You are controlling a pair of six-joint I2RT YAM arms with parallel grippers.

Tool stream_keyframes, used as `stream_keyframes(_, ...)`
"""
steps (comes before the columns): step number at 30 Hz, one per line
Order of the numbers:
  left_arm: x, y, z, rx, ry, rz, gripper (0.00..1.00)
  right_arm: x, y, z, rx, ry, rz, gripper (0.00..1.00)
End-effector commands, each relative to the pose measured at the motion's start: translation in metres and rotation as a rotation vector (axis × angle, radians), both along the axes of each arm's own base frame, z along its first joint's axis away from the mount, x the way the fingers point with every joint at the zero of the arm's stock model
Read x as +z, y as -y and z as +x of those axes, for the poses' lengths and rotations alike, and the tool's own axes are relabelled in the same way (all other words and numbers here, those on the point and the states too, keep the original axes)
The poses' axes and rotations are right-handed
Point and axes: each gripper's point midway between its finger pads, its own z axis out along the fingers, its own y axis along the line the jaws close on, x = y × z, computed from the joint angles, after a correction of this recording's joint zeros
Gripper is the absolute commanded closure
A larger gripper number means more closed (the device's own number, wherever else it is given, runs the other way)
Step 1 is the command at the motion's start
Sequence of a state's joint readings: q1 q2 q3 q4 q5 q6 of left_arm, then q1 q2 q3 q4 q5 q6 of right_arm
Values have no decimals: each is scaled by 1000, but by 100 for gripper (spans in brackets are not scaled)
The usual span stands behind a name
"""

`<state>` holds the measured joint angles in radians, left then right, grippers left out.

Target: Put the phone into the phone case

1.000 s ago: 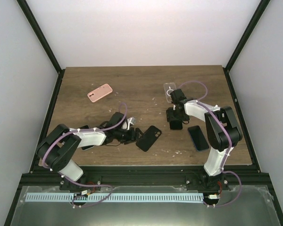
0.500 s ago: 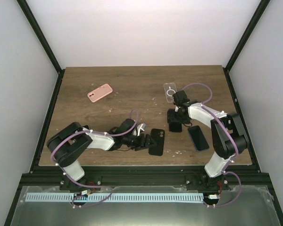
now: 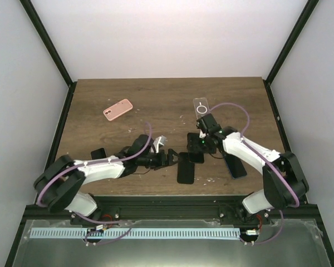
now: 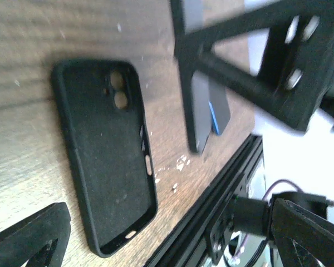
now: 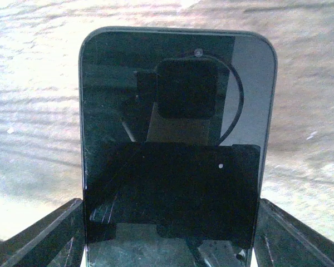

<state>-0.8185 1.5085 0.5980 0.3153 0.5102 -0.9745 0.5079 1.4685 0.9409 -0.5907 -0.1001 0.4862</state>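
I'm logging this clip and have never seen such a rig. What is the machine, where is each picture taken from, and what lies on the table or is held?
These are two robot arms bolted at the near edge of a wooden table. The wide picture looks down from above and behind them. The other two come from a small camera on each wrist.

The right gripper has its jaws closed on a phone, whose dark screen fills that wrist's view. The left gripper has its jaws open near a black phone case, which lies hollow side up.

Also on the table are a second dark phone, a clear case, and a pink phone or case; I cannot tell which.
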Motion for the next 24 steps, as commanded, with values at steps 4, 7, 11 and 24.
stream_keyframes(4,19,-51,15,138,174,176,0,18,-46,-27,11,-9,173,40)
stream_keyframes(7,30,-72,17,195,234,225,0,19,-59,-37,15,-18,201,40)
stream_keyframes(11,44,-95,19,270,302,270,0,19,-72,-49,0,-39,229,40)
stream_keyframes(24,49,-116,18,332,338,290,1,-7,-75,-71,-73,-96,223,40)
